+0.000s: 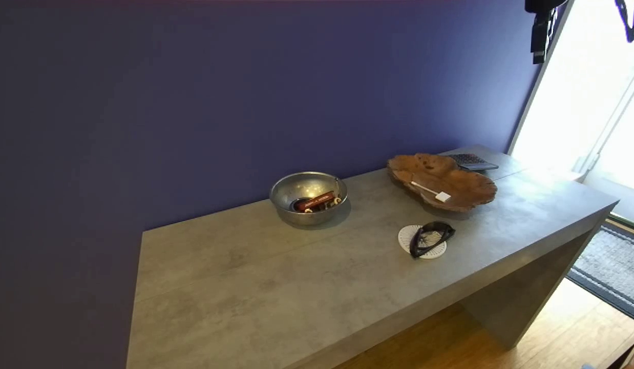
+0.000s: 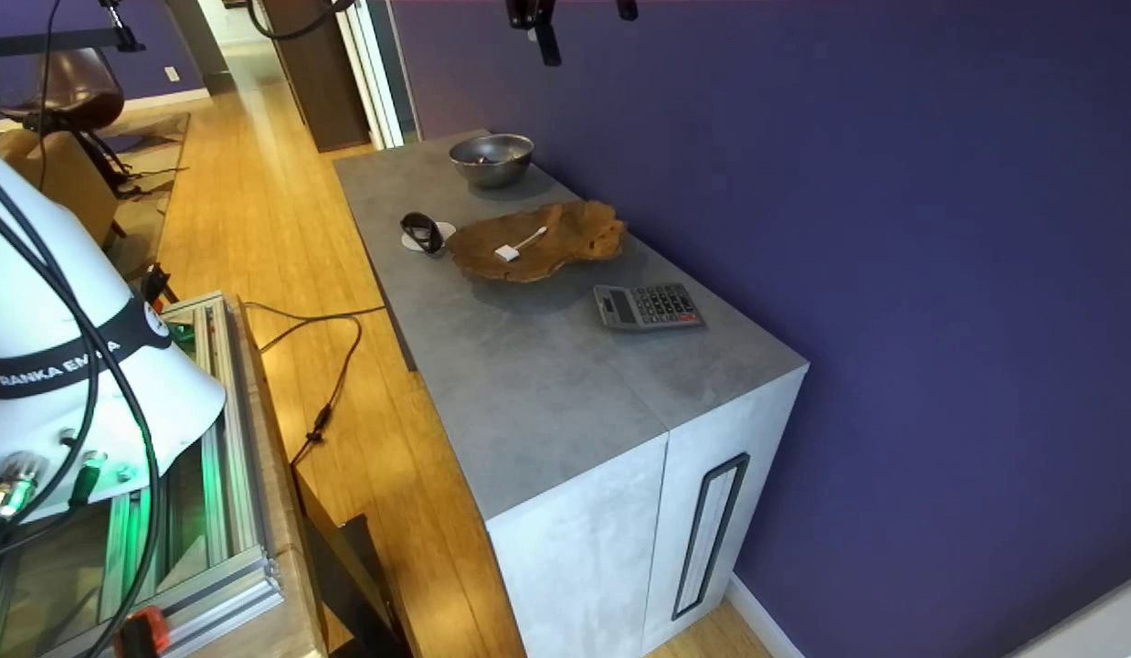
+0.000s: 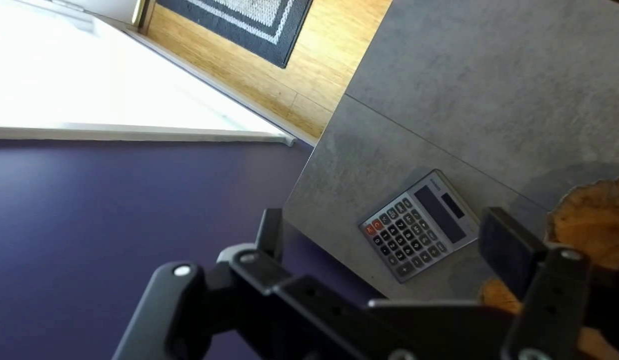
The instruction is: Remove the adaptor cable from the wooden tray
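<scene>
Spread wide and empty, my gripper (image 3: pixel 387 237) hangs high, the calculator (image 3: pixel 419 225) showing in its gap; rightward in the wrist view is the tray (image 3: pixel 597 220). Both exterior views show the cable (image 1: pixel 431 192) lying in it, roughly lengthwise, so I should probably head over, then descend.

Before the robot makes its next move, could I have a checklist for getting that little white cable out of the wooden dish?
1. Adaptor cable inside wooden tray: ok, in both exterior views.
2. Nothing lying over it: ok.
3. Jaws open: ok, spread apart and holding nothing.
4. Jaws lined up with cable: not ok; the wrist view shows the calculator, but no cable.
5. Cable loose enough to lift: cannot tell.
</scene>
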Robot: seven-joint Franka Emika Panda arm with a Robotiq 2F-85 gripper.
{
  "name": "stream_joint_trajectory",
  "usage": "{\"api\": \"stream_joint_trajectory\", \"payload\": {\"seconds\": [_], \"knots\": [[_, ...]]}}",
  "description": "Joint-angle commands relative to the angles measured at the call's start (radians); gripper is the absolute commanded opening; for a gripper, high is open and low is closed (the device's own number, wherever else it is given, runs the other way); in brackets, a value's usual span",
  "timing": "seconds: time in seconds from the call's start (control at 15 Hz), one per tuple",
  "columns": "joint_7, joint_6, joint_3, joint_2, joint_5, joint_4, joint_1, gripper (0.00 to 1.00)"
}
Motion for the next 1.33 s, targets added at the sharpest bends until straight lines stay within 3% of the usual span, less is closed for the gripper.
{"api": "stream_joint_trajectory", "payload": {"seconds": [0.0,0.2,0.4,0.6,0.93,1.07,1.13,1.2,1.27], "knots": [[-0.001,-0.004,-0.014,0.000,-0.001,0.002,0.016,1.00],[-0.003,-0.004,-0.014,0.000,-0.002,0.002,0.016,1.00],[0.101,-0.075,-0.015,0.001,0.142,-0.018,0.018,1.00],[0.164,-0.089,-0.022,-0.050,0.273,-0.127,0.017,1.00],[0.229,0.131,0.018,-0.077,0.566,-0.318,0.077,1.00],[0.293,0.267,0.055,-0.079,0.569,-0.358,0.112,1.00],[0.324,0.284,0.083,-0.067,0.497,-0.356,0.129,1.00],[0.267,0.228,0.048,-0.032,0.532,-0.315,0.109,1.00],[0.284,0.239,0.061,-0.032,0.529,-0.322,0.122,1.00]]}}
